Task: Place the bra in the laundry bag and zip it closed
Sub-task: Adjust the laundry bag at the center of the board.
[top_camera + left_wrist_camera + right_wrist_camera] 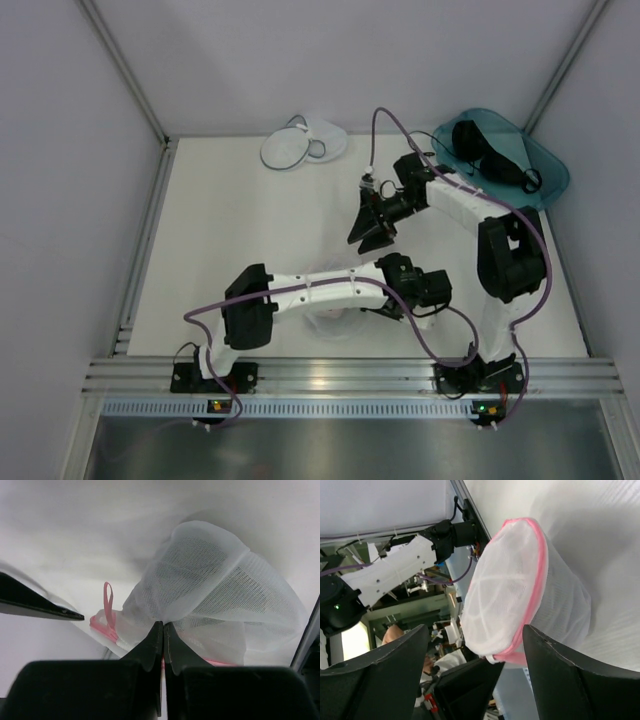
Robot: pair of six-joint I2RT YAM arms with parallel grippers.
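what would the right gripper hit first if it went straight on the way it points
Probably the pink-rimmed mesh bag, framed ahead between the open fingers of the right gripper and pinched by the left gripper; distance unclear.

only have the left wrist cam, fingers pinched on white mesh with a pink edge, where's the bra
Observer: The small black fabric bra lies in the teal plastic bin at the far right.
Operator: any other bag out there
Observer: Yes, a round white mesh laundry bag with a grey rim lies at the back, left of the bin.
Operator: what's the right arm doing
Observer: The right gripper has its fingers open, pointed at the round white mesh bag with a pink rim.
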